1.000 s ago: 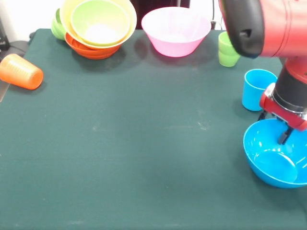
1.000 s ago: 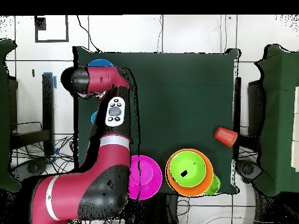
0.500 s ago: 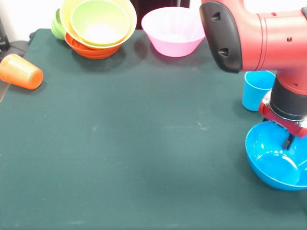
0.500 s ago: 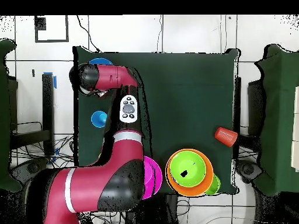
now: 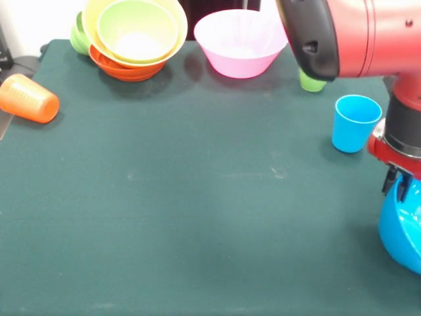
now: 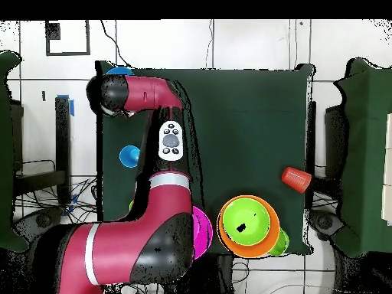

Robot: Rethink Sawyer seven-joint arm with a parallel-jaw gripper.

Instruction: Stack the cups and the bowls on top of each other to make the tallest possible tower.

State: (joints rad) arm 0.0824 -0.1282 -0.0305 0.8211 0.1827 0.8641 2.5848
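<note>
My gripper (image 5: pixel 393 185) is at the far right, shut on the left rim of the blue bowl (image 5: pixel 404 227). The bowl is tilted, shows its outer wall, and is cut off by the picture's edge. In the overhead view only a sliver of the blue bowl (image 6: pixel 116 71) shows at the table's corner under the arm. The light blue cup (image 5: pixel 354 123) stands upright just beside the gripper. The lime green cup (image 5: pixel 310 81) is mostly hidden behind the arm. The orange cup (image 5: pixel 27 99) lies on its side at the left. A tower (image 5: pixel 135 36) of nested orange, lime green and red-orange bowls stands at the back left.
The large pink bowl (image 5: pixel 240 43) stands alone at the back middle. A small green bowl (image 5: pixel 78 37) peeks out behind the pile. The dark green table (image 5: pixel 197 197) ends close to the blue bowl, and the red arm (image 5: pixel 355 36) hangs over the back right.
The gripper has moved right towards the table's edge, taking the blue bowl with it. The bowl has tipped, so only part of its inside still shows.
</note>
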